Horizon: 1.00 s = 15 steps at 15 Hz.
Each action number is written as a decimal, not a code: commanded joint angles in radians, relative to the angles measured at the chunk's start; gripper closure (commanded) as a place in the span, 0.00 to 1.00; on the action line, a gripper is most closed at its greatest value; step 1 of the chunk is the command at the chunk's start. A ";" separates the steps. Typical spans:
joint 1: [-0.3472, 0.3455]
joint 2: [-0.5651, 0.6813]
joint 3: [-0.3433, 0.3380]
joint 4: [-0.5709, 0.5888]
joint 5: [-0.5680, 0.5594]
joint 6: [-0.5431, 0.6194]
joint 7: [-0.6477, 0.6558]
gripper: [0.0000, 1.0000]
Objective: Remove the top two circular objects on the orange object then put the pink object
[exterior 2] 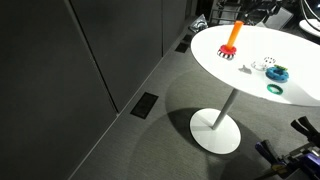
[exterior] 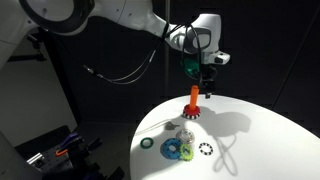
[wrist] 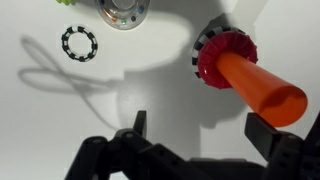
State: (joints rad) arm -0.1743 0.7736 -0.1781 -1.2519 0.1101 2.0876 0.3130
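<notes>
1. Your gripper [wrist: 200, 135] is spread wide and holds nothing. It hangs just above the orange peg [wrist: 262, 88], whose top shows at the right finger in the wrist view, not in the gap between the fingers.
2. The pink ring [wrist: 226, 50] sits around the foot of the peg, well below the fingertips, on a toothed black-and-white base [wrist: 200, 55].
3. The black-and-white gear ring [wrist: 79, 43] lies flat on the table [exterior: 260, 130], well apart from the peg.
4. The blue ring [exterior: 172, 150] and dark green ring [exterior: 147, 143] lie beside the gear ring, on the same side of the peg.
5. In both exterior views the peg stands near the table's rim, with open white tabletop on its other side.
</notes>
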 commanded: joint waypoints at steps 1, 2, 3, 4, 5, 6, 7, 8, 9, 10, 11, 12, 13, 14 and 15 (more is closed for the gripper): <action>-0.005 -0.048 0.012 -0.010 -0.006 -0.087 -0.010 0.00; -0.007 -0.065 0.017 -0.018 -0.003 -0.118 -0.021 0.00; -0.006 -0.081 0.017 -0.028 -0.004 -0.141 -0.026 0.00; -0.004 -0.100 0.017 -0.040 -0.007 -0.166 -0.032 0.00; -0.003 -0.117 0.018 -0.050 -0.009 -0.190 -0.037 0.00; -0.002 -0.137 0.017 -0.065 -0.013 -0.206 -0.045 0.00; -0.001 -0.159 0.017 -0.080 -0.015 -0.227 -0.056 0.00; 0.001 -0.177 0.016 -0.093 -0.019 -0.240 -0.062 0.00; 0.002 -0.199 0.017 -0.112 -0.019 -0.253 -0.075 0.00; 0.003 -0.223 0.017 -0.135 -0.021 -0.263 -0.084 0.00; 0.004 -0.250 0.019 -0.161 -0.022 -0.275 -0.101 0.00; 0.006 -0.274 0.020 -0.186 -0.025 -0.283 -0.113 0.00; 0.008 -0.308 0.021 -0.224 -0.028 -0.289 -0.131 0.00; 0.011 -0.339 0.023 -0.261 -0.031 -0.293 -0.144 0.00; 0.014 -0.369 0.024 -0.297 -0.036 -0.292 -0.155 0.00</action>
State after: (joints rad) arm -0.1669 0.5235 -0.1642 -1.4116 0.1023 1.8008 0.1984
